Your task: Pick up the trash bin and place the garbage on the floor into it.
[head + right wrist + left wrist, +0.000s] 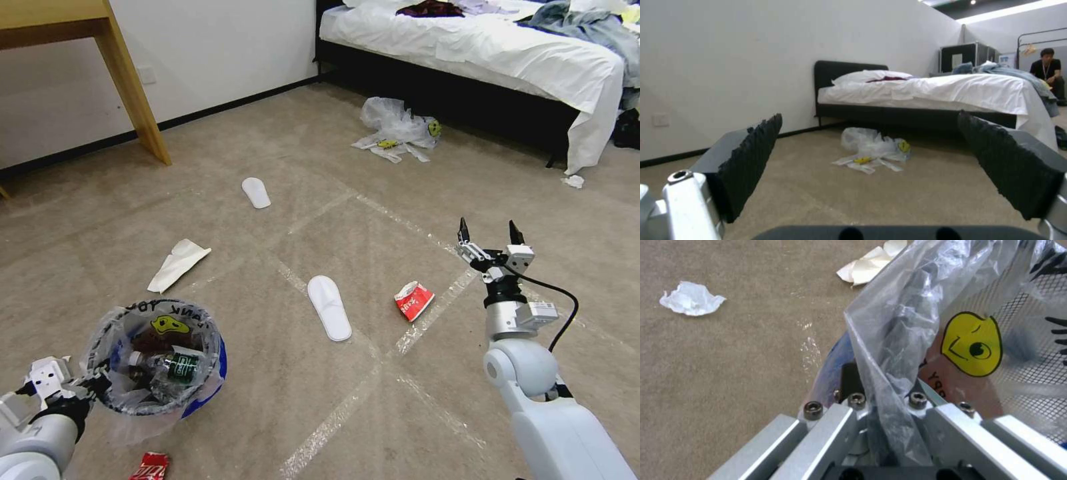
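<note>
Two grippers split the work: at the frame's lower left the left gripper [83, 385] is clamped on the rim of the small round blue bin with its clear printed liner [157, 357], while the right gripper [490, 233], fingers spread wide, hangs right of centre, nearer the crushed red can [413, 300] lying just left of it on open beige carpet [400, 413].

Bare carpet [427, 373] around the right arm, white slipper [329, 308] and crushed can [413, 300] close by
</note>
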Robot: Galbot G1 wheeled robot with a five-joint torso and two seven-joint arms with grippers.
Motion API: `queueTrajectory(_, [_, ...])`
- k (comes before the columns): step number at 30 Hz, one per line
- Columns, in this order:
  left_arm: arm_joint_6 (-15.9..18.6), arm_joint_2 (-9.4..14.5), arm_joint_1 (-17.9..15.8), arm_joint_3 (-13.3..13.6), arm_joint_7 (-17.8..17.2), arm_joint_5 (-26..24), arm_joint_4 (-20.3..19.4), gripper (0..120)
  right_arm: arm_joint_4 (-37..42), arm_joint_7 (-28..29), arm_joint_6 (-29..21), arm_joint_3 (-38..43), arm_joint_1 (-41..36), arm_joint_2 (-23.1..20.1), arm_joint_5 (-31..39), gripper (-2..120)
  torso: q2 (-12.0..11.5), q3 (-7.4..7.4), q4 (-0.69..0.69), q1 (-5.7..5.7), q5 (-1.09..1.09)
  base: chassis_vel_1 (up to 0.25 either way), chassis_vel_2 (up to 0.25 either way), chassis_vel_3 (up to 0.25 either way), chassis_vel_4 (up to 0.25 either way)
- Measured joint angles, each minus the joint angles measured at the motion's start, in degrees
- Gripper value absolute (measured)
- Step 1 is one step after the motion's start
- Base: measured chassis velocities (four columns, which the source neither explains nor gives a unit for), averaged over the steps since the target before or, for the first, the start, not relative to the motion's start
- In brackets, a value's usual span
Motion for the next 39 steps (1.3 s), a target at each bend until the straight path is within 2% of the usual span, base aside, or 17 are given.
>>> queueTrajectory(22, [-0.05, 0.02, 0.72, -1.67, 0.56, -0.09, -0.71, 1, -0.04, 0.04, 0.09, -0.07, 0.60, -0.35, -0.07, 100, 0.00, 0.00, 0.01, 0.00, 0.00, -0.004, -0.004, -0.006, -0.006])
queueTrajectory(35, [-0.01, 0.07, 0.26, -1.96, 0.34, -0.30, -0.05, 1, -1.27, 0.02, 0.36, -0.70, 1.39, 0.03, -0.11, 100, 0.00, 0.00, 0.00, 0.00, 0.00, -0.088, -0.087, -0.080, -0.086])
queueTrajectory(39, [-0.02, 0.09, 0.18, -2.05, 0.31, -0.43, 0.18, 1, -1.82, -0.07, 0.57, -1.07, 1.81, 0.33, -0.34, 100, 0.00, 0.00, -0.04, 0.01, 0.00, -0.099, -0.116, -0.109, -0.108])
